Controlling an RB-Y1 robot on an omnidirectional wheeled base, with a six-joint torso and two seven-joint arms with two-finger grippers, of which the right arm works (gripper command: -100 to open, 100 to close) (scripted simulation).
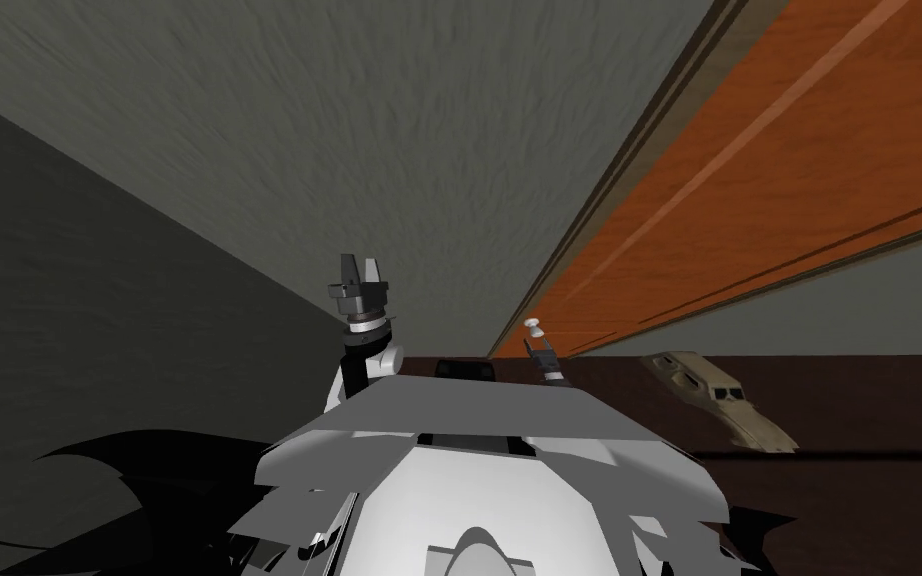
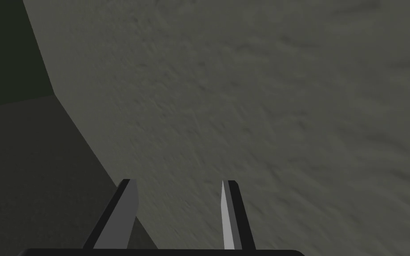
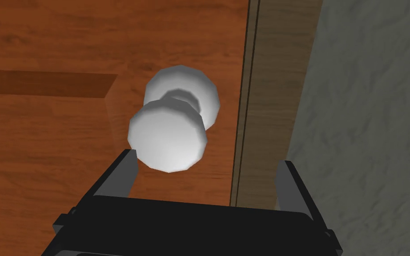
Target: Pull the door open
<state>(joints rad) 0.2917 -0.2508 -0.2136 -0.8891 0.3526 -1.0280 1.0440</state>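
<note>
Head view: the brown door (image 1: 779, 150) is at the right, and its white knob (image 1: 532, 325) sits near the door's edge. The right hand (image 1: 539, 345) is just beside the knob. The left hand (image 1: 361, 270) is raised before a grey wall (image 1: 349, 120).

Left wrist view: its 2 fingers (image 2: 119, 213) stand apart and hold nothing.

Right wrist view: the 2 fingers (image 3: 119, 178) are wide apart. The knob lies between them, close to 1 finger, and is not clamped.
</note>
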